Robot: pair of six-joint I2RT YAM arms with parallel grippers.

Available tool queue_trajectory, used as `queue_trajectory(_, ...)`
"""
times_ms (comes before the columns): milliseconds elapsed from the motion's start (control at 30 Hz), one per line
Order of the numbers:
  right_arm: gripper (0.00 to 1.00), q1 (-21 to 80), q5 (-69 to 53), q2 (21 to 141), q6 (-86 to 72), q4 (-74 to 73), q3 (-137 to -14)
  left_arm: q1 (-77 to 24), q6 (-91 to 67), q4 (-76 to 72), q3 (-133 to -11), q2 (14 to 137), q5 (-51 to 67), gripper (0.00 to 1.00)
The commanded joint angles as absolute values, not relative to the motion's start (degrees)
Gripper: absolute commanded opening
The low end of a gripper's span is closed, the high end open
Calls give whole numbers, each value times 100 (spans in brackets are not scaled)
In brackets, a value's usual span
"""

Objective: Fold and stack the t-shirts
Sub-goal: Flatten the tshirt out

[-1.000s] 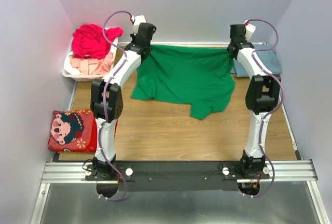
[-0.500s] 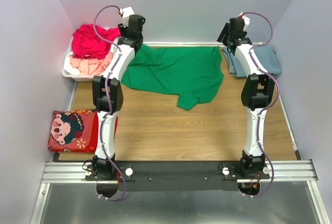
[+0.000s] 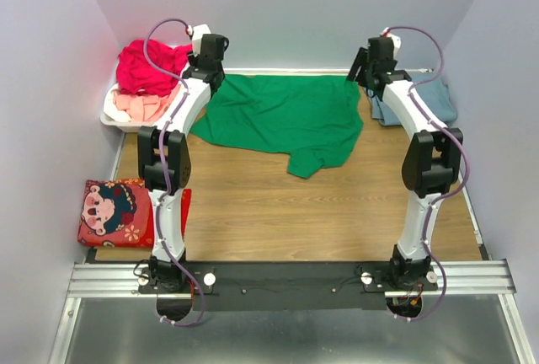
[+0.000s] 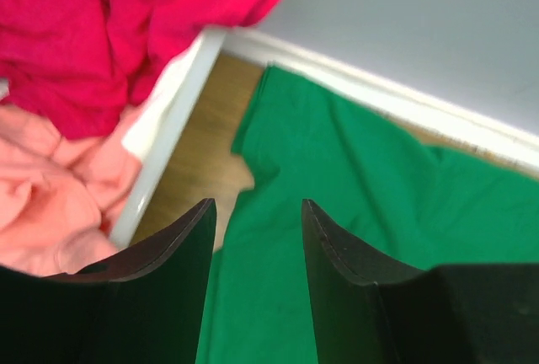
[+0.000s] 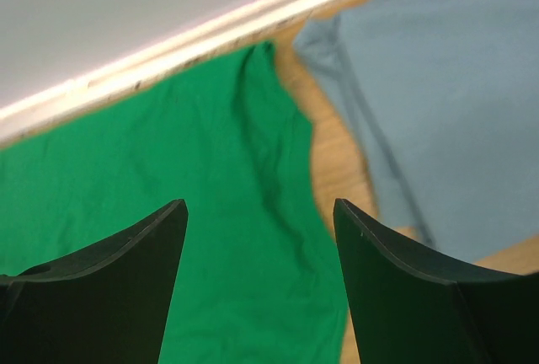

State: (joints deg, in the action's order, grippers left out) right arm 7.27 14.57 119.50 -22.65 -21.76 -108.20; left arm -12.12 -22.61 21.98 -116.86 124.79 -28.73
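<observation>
At far left, the magenta-red tee (image 3: 145, 65) and the pale pink tee (image 3: 139, 107) sit heaped in the white basket (image 3: 109, 118), awaiting their turn, we judge; the left gripper (image 4: 257, 208) hovers over the green t-shirt (image 3: 282, 115) at its far left corner, jaws partly parted and empty; the shirt lies spread along the table's far side, one near corner rumpled, laid out for folding, we reckon; the right gripper (image 5: 259, 208) hangs wide open, holding nothing, above the far right corner; just beside it rests the blue-grey tee (image 3: 429, 99), likely the stack's base.
</observation>
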Motion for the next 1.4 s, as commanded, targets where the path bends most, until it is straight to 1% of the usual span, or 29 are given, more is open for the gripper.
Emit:
queue_trajectory(0, 79, 1299, 1073, 11743, -2188, -2373, -10108, -1239, -2452, 2400, -10987, 12015, -2435, 51)
queue_trajectory(133, 78, 1581, 905, 11751, -2241, -2636, -9879, -1239, -2496, 2373, -10470, 11848, -2189, 51)
queue_trajectory(233, 77, 1748, 791, 11699, -2232, -2707, -9616, -1231, -2592, 2522, -10275, 11856, -2293, 50)
queue_trajectory(300, 76, 1767, 599, 11654, -2320, -2716, -9379, -1169, -2698, 2750, -10222, 11900, -2285, 50)
queue_trajectory(533, 73, 1810, 124, 11733, -2417, -2768, -8983, -853, -2997, 2795, -9739, 11856, -1855, 50)
queue_trajectory(667, 73, 1828, 26, 11777, -2479, -2821, -8781, -756, -3059, 2857, -9668, 11821, -1854, 50)
queue_trajectory(867, 72, 1828, 53, 11742, -2531, -2988, -8534, -729, -3067, 2865, -9589, 11786, -1846, 50)
queue_trajectory(1100, 72, 1828, 360, 11716, -2505, -3462, -8279, -721, -3059, 2795, -9308, 11672, -1819, 50)
queue_trajectory(1367, 72, 1811, 869, 11874, -2663, -4481, -8508, -712, -2997, 2839, -9105, 11452, -1916, 49)
